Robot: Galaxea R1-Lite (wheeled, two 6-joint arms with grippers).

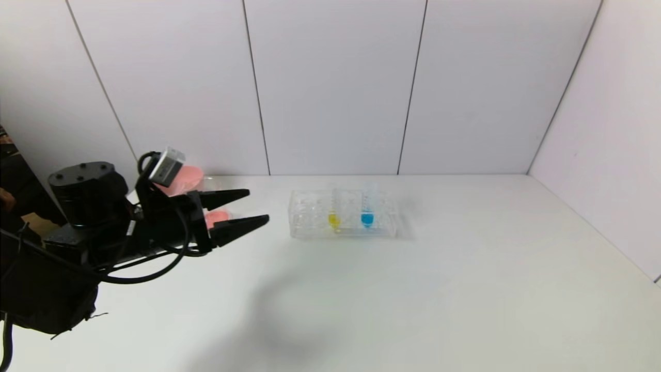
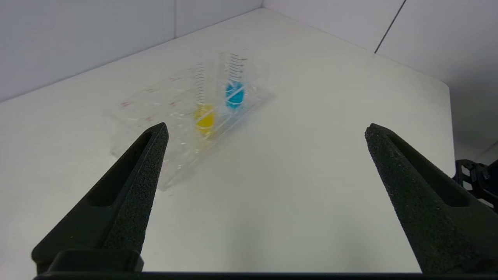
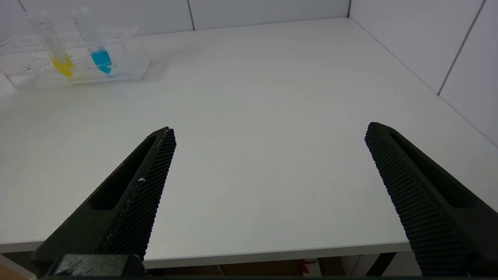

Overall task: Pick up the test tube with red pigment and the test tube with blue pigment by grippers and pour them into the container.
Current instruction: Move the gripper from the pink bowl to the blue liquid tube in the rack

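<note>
1. Left gripper (image 1: 255, 207), spread wide and empty, raised left of clear rack (image 1: 310, 227).
2. Blue-pigment test tube (image 1: 367, 209) upright in rack beside yellow tube (image 1: 334, 219).
3. Likely light, slick, crushable; best gripped on upper barrel.
4. Right gripper (image 3: 268, 132) wide, empty, well apart.

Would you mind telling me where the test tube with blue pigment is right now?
The test tube with blue pigment stands in the clear rack at the table's centre in the head view, just right of the yellow tube.

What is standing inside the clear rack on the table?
The clear rack holds two upright tubes: a yellow-liquid tube and the blue-liquid tube. No red tube shows in it. The left gripper partly covers something pink behind it.
</note>
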